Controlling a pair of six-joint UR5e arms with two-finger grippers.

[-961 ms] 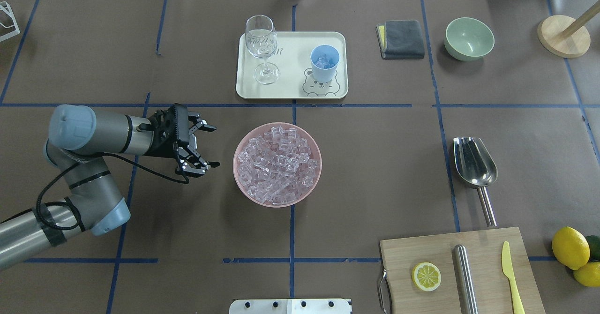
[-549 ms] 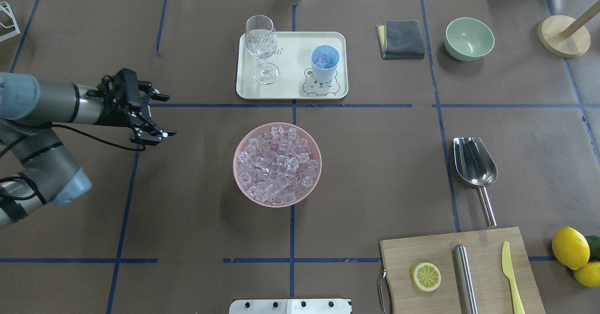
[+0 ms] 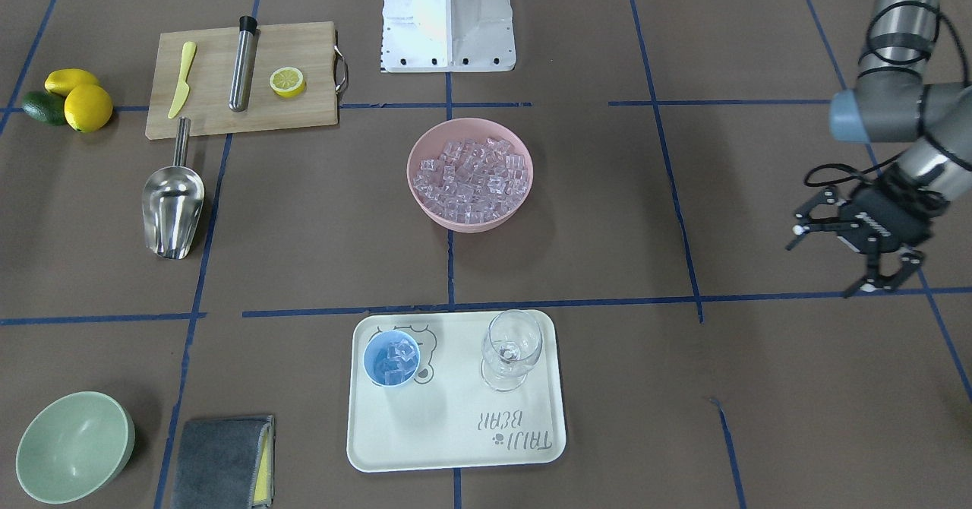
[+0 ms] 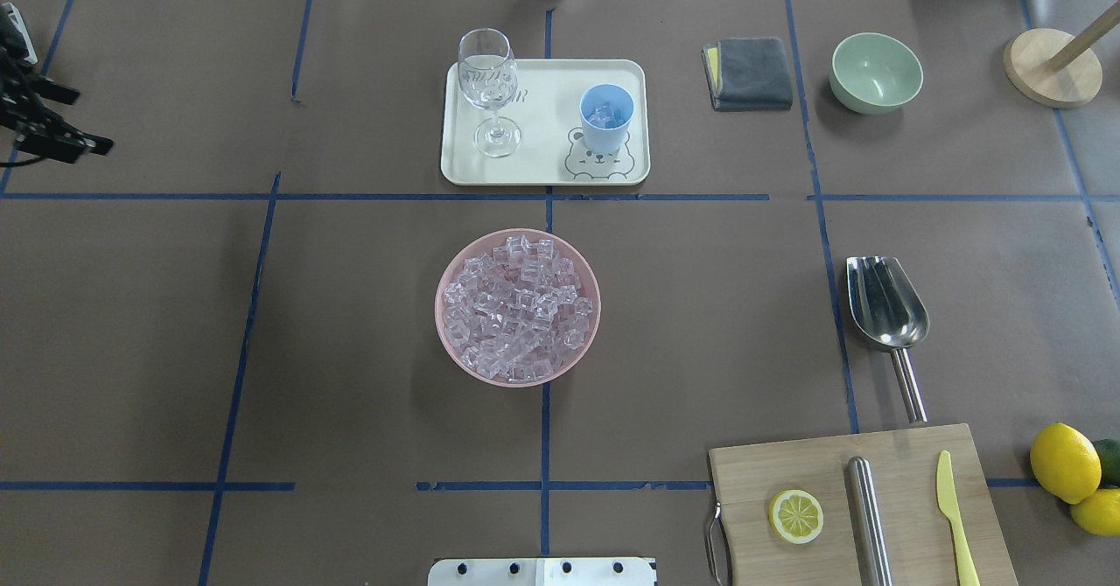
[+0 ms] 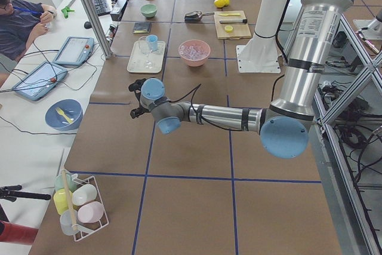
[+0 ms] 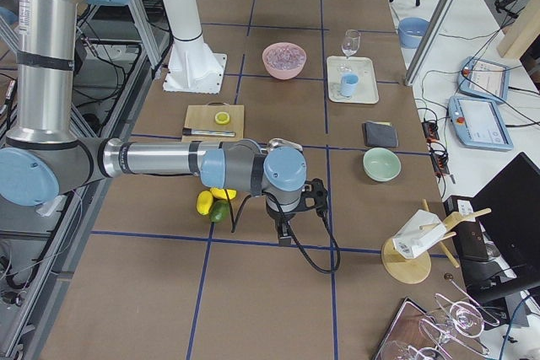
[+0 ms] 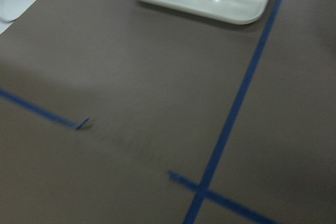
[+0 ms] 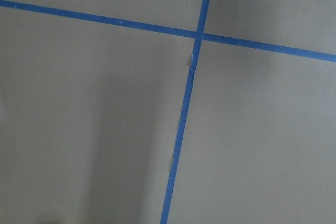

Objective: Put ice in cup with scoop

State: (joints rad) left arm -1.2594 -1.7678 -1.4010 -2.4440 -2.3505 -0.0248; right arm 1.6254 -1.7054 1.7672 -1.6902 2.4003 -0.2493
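Scoop point(image 4: 885, 302) flat at overhead right, ungripped; ice point(image 4: 518, 306) heaped in centre pink bowl point(image 4: 439, 308), some in cup point(image 4: 605, 118) on tray point(image 4: 542, 131). Left gripper point(image 3: 852, 254) spread wide, empty; right gripper point(image 6: 286, 229) also wide open, empty.

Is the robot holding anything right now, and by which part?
The left gripper is open and empty. The right gripper is also open and empty; the scoop lies untouched on the table.
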